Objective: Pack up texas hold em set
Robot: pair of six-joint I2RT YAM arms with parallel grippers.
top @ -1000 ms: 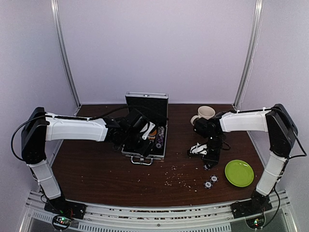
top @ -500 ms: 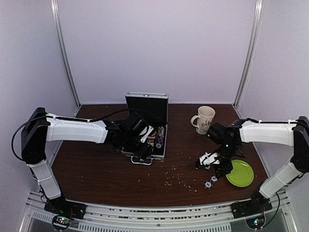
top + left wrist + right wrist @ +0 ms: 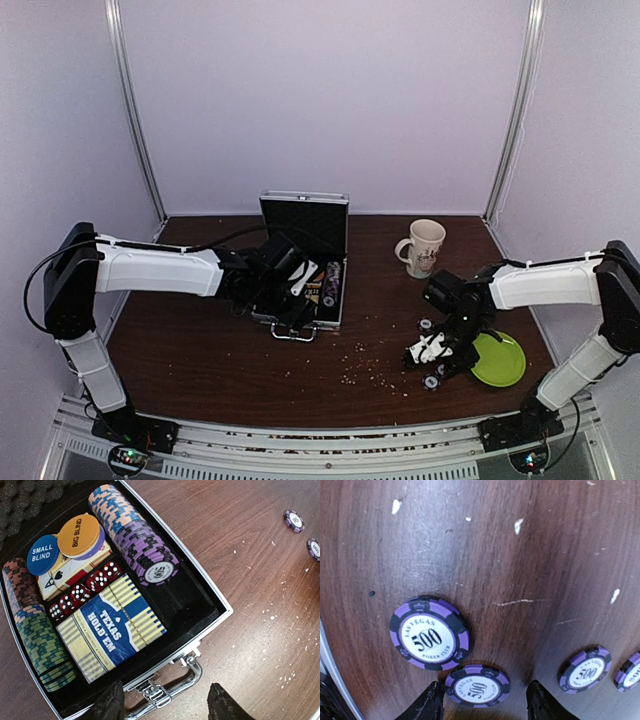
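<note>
Jaws released on both arms. Four purple chips lie by the right jaws, one between them.

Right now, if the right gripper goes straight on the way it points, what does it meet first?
Probably the purple chip lying flat under the open right gripper, with the table right beneath it; the gap is unclear.

On the desk, toward 9 o'clock of centre: case, open, lid standing at its 12 o'clock edge. Inside, card deck, dice just beside it, discs beyond, chip rows flanking. At 2 o'clock from case, mug. At 4 o'clock, plate, with loose chips near its 8 o'clock side.
</note>
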